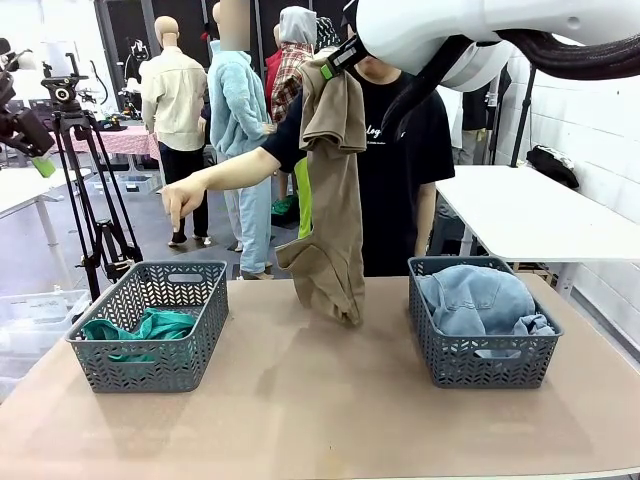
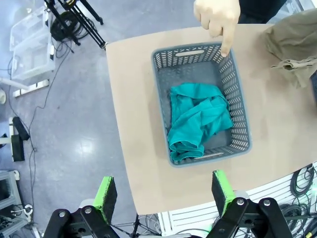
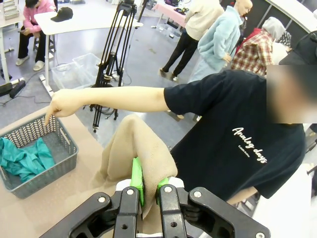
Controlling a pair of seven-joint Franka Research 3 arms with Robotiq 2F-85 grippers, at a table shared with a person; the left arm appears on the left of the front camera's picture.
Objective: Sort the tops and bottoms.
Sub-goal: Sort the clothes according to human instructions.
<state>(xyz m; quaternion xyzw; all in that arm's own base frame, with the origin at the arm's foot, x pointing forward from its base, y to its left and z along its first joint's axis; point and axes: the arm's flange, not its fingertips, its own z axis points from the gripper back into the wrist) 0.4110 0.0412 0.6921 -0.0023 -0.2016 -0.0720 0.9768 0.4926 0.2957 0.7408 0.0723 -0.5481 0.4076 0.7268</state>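
The right gripper (image 3: 147, 184) is raised high above the table (image 1: 320, 400), its green pads clamped tight on a fold of the tan top (image 1: 333, 190); the garment hangs straight down from the grip, and its lower hem appears to touch or hang just above the table between the two baskets, though I cannot tell which; the white right arm (image 1: 480, 30) crosses in at the top of the front view, above the right basket.

The left gripper (image 2: 162, 193) is held well above the table edge nearest the left basket (image 2: 233, 99), looking down on it, jaws spread wide and holding nothing.

The person's hand (image 2: 218, 20) is stretched out over the far rim of the left basket, forefinger pointing down toward it; the arm is extended level from the shoulder.

Left basket: grey, perforated, containing the teal top (image 2: 195, 119), crumpled and lying toward the near end.

The right basket (image 1: 484, 362), on the other side of the hanging tan top from the left basket, is of the same grey type and holds the pale denim shorts (image 1: 475, 298), heaped above its rim.
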